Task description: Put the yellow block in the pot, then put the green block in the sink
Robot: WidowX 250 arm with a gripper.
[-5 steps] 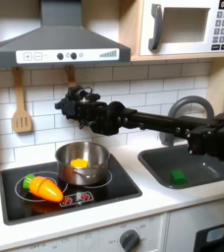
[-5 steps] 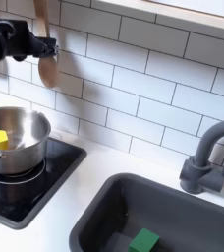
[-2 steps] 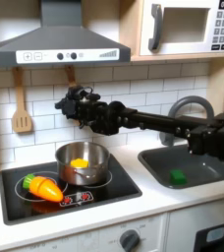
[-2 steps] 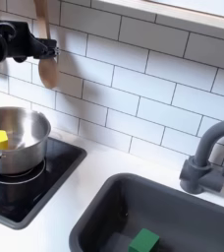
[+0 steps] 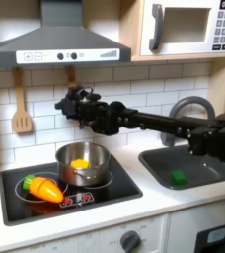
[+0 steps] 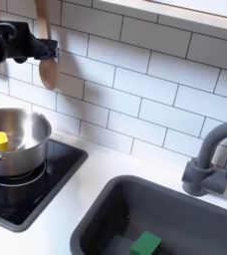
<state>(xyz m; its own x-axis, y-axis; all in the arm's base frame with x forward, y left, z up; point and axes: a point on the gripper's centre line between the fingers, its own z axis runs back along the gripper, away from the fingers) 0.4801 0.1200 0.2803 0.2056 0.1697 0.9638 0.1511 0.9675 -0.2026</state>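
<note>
The yellow block (image 5: 78,163) is sitting inside the pot (image 5: 85,165) on the stove (image 5: 105,196) — the green block (image 5: 178,177) is lying in the sink (image 5: 201,170), while the gripper (image 5: 65,102) is hanging above the pot.

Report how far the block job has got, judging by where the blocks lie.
Both steps look done. The yellow block lies inside the pot on the stove, and the green block lies on the floor of the sink. Nothing seems in hand: the pincer hangs above the pot, touching neither block; whether it is open I cannot tell. Nothing appears left.
</note>
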